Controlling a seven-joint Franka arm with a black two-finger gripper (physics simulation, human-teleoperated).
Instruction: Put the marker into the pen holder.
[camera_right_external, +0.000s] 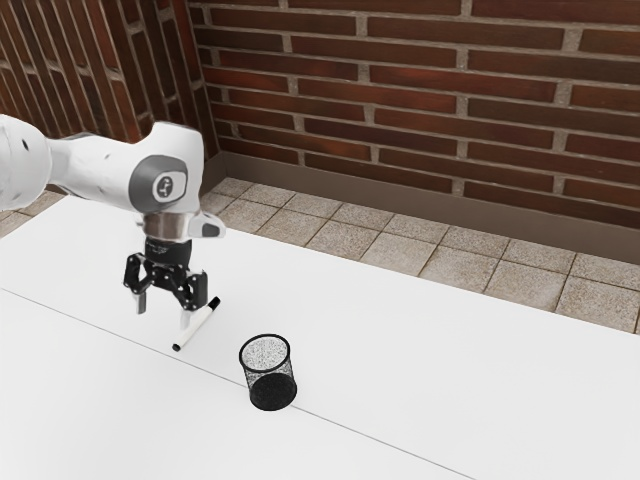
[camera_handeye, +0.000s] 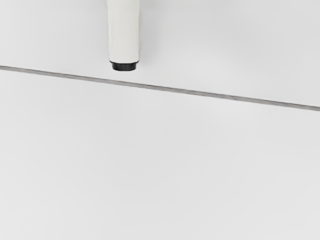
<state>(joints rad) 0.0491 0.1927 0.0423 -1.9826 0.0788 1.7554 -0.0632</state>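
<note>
Brick wall (camera_right_external: 430, 90) and tiled floor (camera_right_external: 400, 250) out back, plain white table (camera_right_external: 430, 370) up front. So the marker (camera_right_external: 198, 324) is lying flat on the table, not held by anything, dark cap (camera_right_external: 215, 302) pointing wallward. Its long axis slants from there down toward the exterior view's left, with the plain end (camera_handeye: 124, 66) just beside the thin seam (camera_handeye: 200, 93). The hand (camera_right_external: 163, 318) is right next to it, fingers apart, nothing clamped. Here's the bit that matters imo: the marker sits to the exterior view's right of the gap, close to the finger on that side. Can't tell if they touch. The fingers spread roughly across the barrel, so I'd keep about that turn, shift right in that view, then drop down. Go down off-centre and a finger could poke the barrel and roll it. The pen holder (camera_right_external: 269, 373) stands upright farther along, well apart from the hand.
</note>
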